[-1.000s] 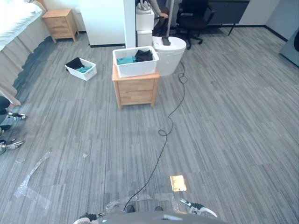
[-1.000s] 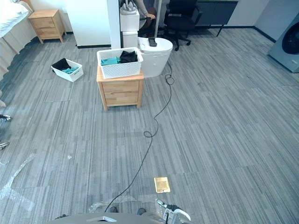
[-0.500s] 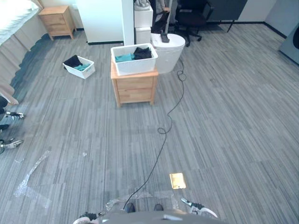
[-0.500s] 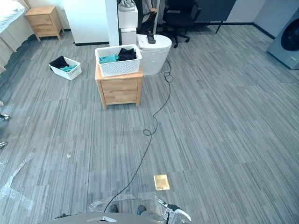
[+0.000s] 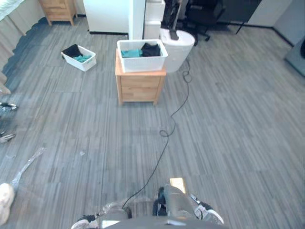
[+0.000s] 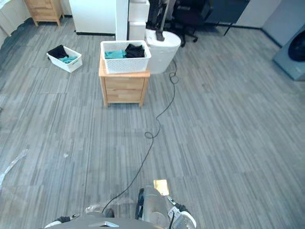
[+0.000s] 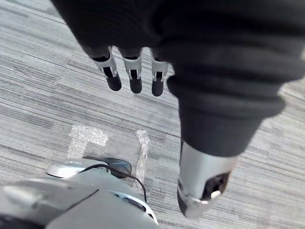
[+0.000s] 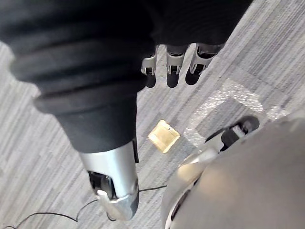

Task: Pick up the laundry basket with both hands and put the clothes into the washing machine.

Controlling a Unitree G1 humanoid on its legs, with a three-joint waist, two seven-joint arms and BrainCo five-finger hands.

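Upper left of the head views: a small white bin [image 5: 78,56] stands on the grey plank floor [image 5: 238,119], holding dark and teal cloth. Upper centre: the white laundry basket [image 5: 141,62] sits on top of a light wooden nightstand [image 5: 139,88], well apart from the robot. Teal clothes [image 5: 130,53] lie in its left half and black clothes [image 5: 151,49] in its right. A white toilet [image 5: 181,47] stands just behind it to the right. Upper right edge: the grey washing machine [image 6: 293,55] with a dark round door, well apart from the basket. Left hand [image 7: 135,78]: fingers straight, hanging over the floor, grasping nothing. Right hand [image 8: 172,71]: likewise released and empty. Assessment: the basket looks like a rigid perforated plastic shell carrying a light, soft load. It should lift easily but may tilt or spill if held unevenly. Recommended hold: under the rim at the two short ends, one hand to each side.
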